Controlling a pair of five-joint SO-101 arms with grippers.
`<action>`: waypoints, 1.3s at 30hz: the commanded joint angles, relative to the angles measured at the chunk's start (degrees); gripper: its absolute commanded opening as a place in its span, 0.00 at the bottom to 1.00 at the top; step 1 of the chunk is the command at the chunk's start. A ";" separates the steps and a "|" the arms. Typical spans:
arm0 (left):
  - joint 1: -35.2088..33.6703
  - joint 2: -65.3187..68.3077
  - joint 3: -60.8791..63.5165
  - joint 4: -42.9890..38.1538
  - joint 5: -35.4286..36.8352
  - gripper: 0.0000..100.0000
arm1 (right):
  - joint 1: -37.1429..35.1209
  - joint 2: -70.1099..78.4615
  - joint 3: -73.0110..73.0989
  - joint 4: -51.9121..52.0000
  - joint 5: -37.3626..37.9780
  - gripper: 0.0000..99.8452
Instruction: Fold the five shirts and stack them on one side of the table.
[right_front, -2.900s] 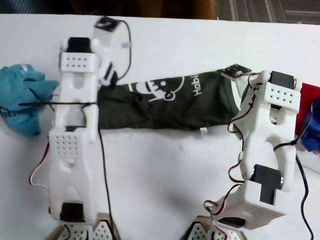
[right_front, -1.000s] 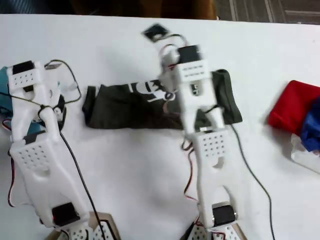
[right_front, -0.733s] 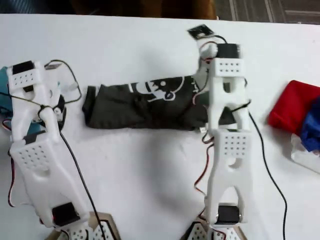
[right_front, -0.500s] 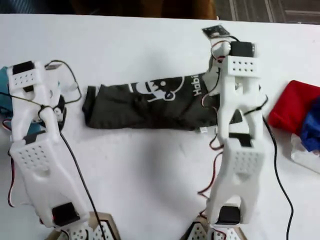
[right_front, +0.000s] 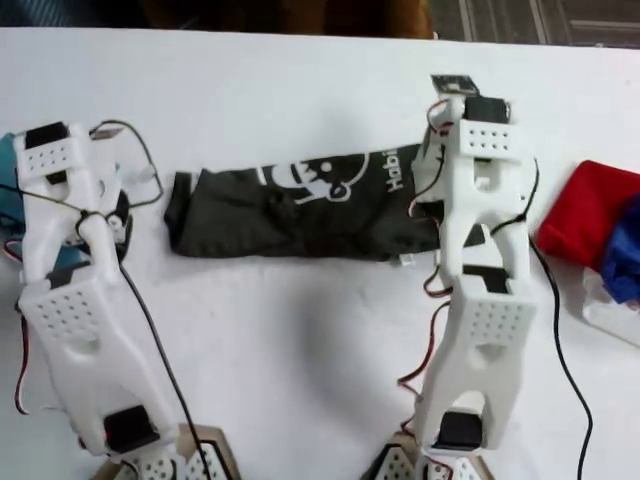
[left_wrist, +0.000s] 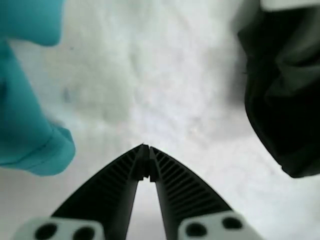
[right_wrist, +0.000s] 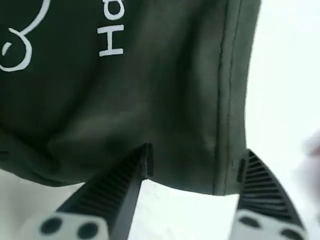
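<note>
A dark green shirt (right_front: 300, 205) with white print lies folded into a long strip across the middle of the table. My right gripper (right_wrist: 195, 162) is open over its right end, with the hemmed edge of that dark green shirt (right_wrist: 150, 100) between its fingers. In the high view the right arm (right_front: 475, 230) covers that end. My left gripper (left_wrist: 145, 167) is shut and holds nothing. It hovers over bare table between a teal shirt (left_wrist: 27, 100) and the dark shirt's left end (left_wrist: 285, 100). The teal shirt (right_front: 8, 195) peeks out behind the left arm (right_front: 70, 270).
A red shirt (right_front: 580, 215) and a blue one (right_front: 622, 250) lie bunched at the table's right edge. The white table (right_front: 300, 330) is bare in front of the dark strip and behind it.
The left arm swung off the dark shirt's left end to the table's left side. The right arm swept left along the strip, then back to its right end.
</note>
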 joint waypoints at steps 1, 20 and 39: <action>-0.35 -3.96 -0.22 0.53 0.18 0.02 | 0.13 0.92 -0.26 -1.45 -0.70 0.30; -0.26 -3.96 -0.22 0.44 -0.09 0.02 | 3.56 14.64 -4.22 -7.08 -0.79 0.21; -8.88 -11.34 -0.84 0.70 0.26 0.02 | -3.12 17.71 -32.26 5.41 -0.26 0.02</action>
